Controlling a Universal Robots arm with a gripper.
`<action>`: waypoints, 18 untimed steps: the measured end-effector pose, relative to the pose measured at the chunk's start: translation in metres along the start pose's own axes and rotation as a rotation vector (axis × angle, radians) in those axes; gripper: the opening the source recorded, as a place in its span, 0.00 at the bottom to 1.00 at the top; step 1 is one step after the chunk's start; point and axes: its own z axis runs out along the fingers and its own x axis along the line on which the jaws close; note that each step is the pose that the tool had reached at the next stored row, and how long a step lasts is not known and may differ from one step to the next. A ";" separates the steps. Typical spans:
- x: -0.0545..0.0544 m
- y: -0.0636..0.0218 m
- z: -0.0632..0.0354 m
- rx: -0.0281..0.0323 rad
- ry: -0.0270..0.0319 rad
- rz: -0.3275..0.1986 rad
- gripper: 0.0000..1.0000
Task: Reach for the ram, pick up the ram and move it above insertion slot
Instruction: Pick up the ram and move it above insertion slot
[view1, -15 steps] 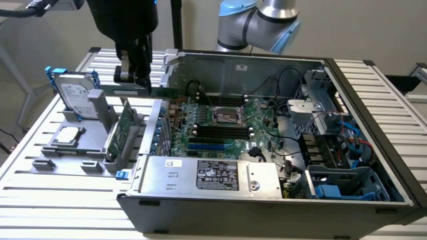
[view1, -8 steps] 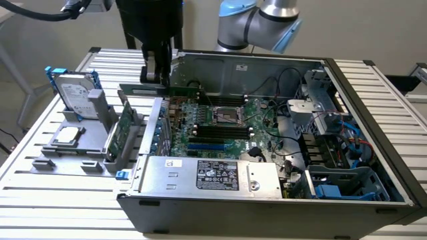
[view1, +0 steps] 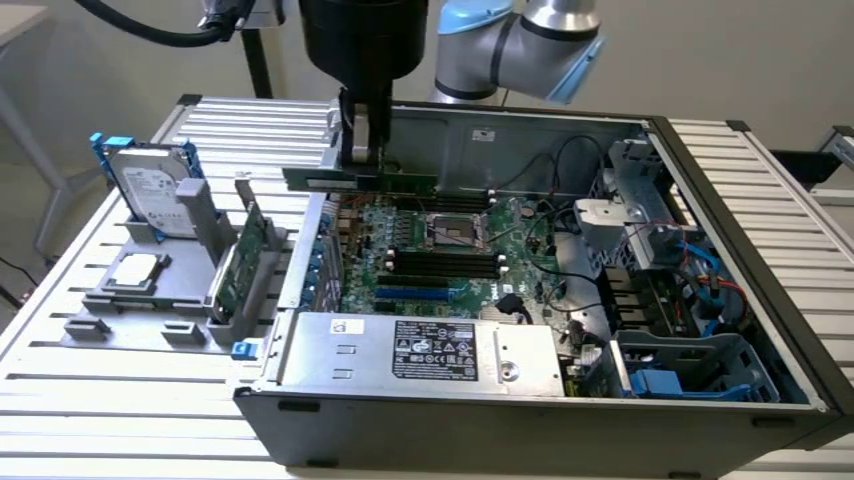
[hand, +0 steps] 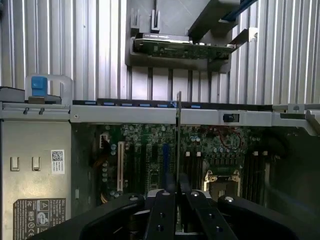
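Note:
The ram (view1: 400, 183) is a narrow green stick held level above the open computer case, over the back left part of the motherboard (view1: 400, 285). My gripper (view1: 363, 168) comes straight down from above and is shut on the ram near its middle. In the wrist view the ram (hand: 178, 135) appears edge-on as a thin line running out from between my black fingers (hand: 164, 212), with the motherboard below it. The black memory slots (view1: 441, 262) lie nearer the front of the board than the ram, beside the processor socket (view1: 450, 230).
On the slatted table at the exterior view's left, a grey holder (view1: 147, 290) carries a hard drive with blue rails (view1: 150, 185) and a larger green expansion card (view1: 238, 262). A power supply (view1: 427, 350) fills the case's front. Cables and a drive cage (view1: 667, 250) crowd its right side.

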 end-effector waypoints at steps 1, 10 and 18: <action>0.000 -0.0046 0.0000 -0.0001 0.0001 0.000 0.14; -0.006 -0.0427 0.0042 -0.0001 0.0000 0.000 0.14; -0.013 -0.0613 0.0100 -0.0001 0.0004 0.000 0.14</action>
